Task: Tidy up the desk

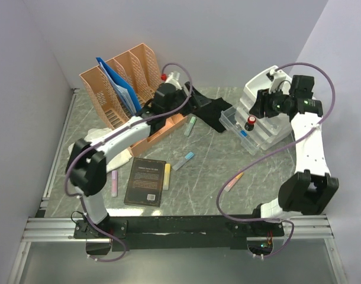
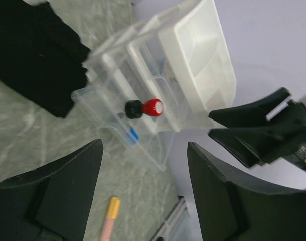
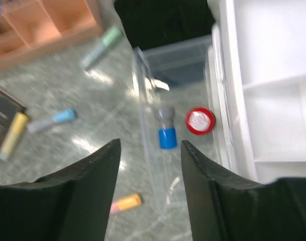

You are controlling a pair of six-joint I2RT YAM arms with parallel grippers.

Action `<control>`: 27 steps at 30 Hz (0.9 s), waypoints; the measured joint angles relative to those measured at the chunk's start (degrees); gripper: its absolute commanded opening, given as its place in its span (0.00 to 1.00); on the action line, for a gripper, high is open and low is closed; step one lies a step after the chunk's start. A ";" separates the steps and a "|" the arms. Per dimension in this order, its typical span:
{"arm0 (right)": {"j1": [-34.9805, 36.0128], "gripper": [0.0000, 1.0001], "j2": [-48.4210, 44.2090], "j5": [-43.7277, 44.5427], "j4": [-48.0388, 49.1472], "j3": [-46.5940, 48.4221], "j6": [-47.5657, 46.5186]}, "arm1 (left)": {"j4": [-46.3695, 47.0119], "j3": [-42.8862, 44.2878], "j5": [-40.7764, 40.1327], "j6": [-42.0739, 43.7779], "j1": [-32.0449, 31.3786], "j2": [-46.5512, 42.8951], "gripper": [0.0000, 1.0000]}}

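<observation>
- Right gripper (image 3: 150, 160): fingers apart, nothing between them. It hangs above the pulled-out drawer (image 3: 180, 52) of the clear drawer unit (image 1: 260, 103).
- In that drawer: a blue-capped marker (image 3: 167, 131). A red-capped stamp (image 3: 200, 121) seems to sit at its inner side.
- Left gripper (image 2: 144, 165): fingers apart, empty, raised near the orange file organizer (image 1: 118, 83), facing the drawers.
- Desk (image 1: 216, 154): lies beneath both arms, carrying an orange-tipped highlighter (image 1: 234, 182), blue highlighter (image 1: 183, 161), green highlighter (image 1: 191, 125), yellow highlighter (image 1: 167, 176) and dark book (image 1: 147, 181).
- Judged step: between picks, stowing pens in the drawer.
- Next calls for: right arm to stay over the clear drawer unit, then close its jaws there.
</observation>
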 measured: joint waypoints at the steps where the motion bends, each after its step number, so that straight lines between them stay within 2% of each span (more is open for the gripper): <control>1: 0.07 0.53 1.25 0.96 -1.20 -0.02 -0.90 | -0.15 -2.08 -1.01 1.01 0.39 -2.14 0.76; 6: 0.74 0.42 3.54 7.06 -4.46 -1.75 -4.55 | -1.46 -11.08 -5.53 5.22 1.38 -11.54 0.79; 7: 0.96 0.38 3.54 7.96 -4.72 -2.10 -5.14 | -1.81 -12.50 -6.14 5.86 1.42 -13.11 0.79; 13: 2.91 0.26 4.46 15.32 -5.11 -3.89 -8.24 | -2.95 -18.73 -10.38 8.31 1.42 -20.48 0.82; 21: 6.88 0.19 9.35 24.72 -4.79 -3.89 -10.49 | -3.43 -21.59 -13.57 9.27 1.42 -24.11 0.82; 27: 10.16 0.19 12.15 30.97 -3.02 -3.89 -11.69 | -3.67 -22.88 -14.43 9.27 1.46 -24.94 0.84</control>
